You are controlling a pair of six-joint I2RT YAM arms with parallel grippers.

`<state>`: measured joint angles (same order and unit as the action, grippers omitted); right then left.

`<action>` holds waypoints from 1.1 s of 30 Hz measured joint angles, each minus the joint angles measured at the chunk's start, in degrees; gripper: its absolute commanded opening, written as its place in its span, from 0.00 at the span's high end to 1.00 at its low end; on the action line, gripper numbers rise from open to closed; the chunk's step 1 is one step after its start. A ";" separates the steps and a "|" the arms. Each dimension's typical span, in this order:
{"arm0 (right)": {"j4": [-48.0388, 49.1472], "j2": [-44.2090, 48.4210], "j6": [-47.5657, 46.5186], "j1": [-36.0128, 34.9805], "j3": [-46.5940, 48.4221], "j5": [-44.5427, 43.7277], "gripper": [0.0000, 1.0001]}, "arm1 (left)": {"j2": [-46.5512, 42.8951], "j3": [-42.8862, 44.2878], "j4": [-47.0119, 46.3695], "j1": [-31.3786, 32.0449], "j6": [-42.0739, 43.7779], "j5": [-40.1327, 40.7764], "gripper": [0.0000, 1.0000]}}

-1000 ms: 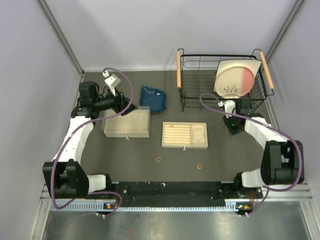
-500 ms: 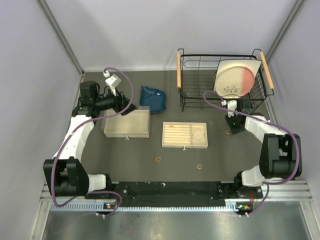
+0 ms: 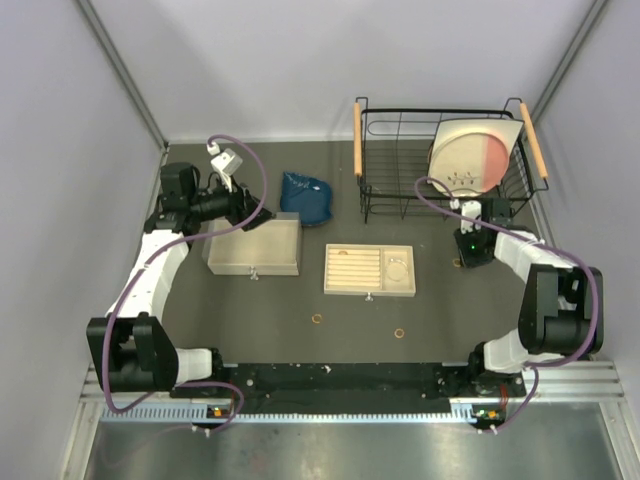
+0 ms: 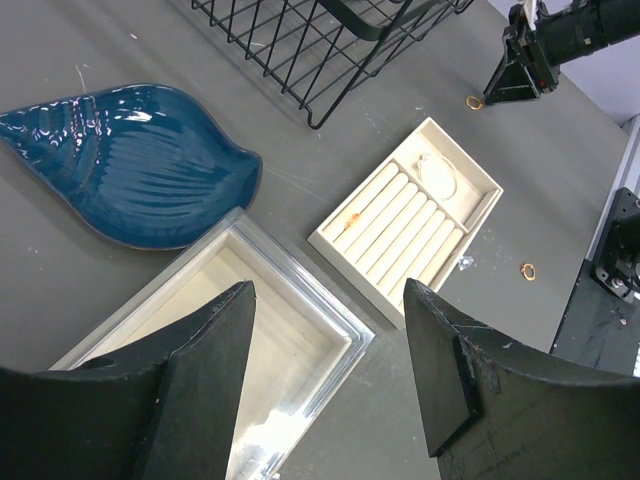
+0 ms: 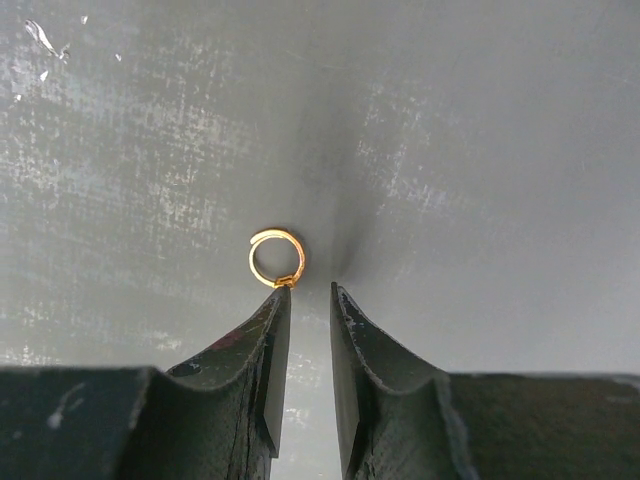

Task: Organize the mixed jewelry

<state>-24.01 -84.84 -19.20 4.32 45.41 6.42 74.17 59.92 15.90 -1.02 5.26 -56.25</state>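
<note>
Right gripper [image 5: 305,292] is down at the table surface, middle right of the top view, just in front of the wire rack [image 3: 357,140]. Its jaws are nearly together with a thin gap and only bare table shows in it, so nothing is gripped. A gold ring [image 5: 276,258] lies flat on the table right at the tip of the finger on the frame's left side, outside the gap; cannot tell if it touches the tip

Left gripper [image 4: 328,295] hangs spread wide and empty above the far corner of the pale box [image 3: 255,248], upper left of the top view. A blue leaf-shaped dish [image 4: 130,165] lies just behind the box

The slotted tray [image 4: 410,235] sits mid-table, to the right of the box. A silver hoop [image 4: 437,172] lies in its open compartment at the right end. A small orange ring [image 4: 353,215] sits in the slots near the left end

A second gold ring [image 3: 317,319] lies loose on the table in front of the tray's left end. A third gold ring [image 3: 399,332] lies in front of the tray's right end; both are apart from the tray and well apart from either gripper

A plate [image 3: 470,155] stands tilted in the right side of the rack
</note>
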 measured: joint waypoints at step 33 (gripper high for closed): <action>4.85 1.68 -0.37 1.11 -0.87 6.10 0.78 | 0.37 -1.14 -1.31 0.00 -1.09 -0.07 0.34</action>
<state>-19.16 -83.15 -19.57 5.43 44.53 12.51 74.54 58.78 14.59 -1.02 4.16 -56.31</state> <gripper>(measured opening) 0.227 0.665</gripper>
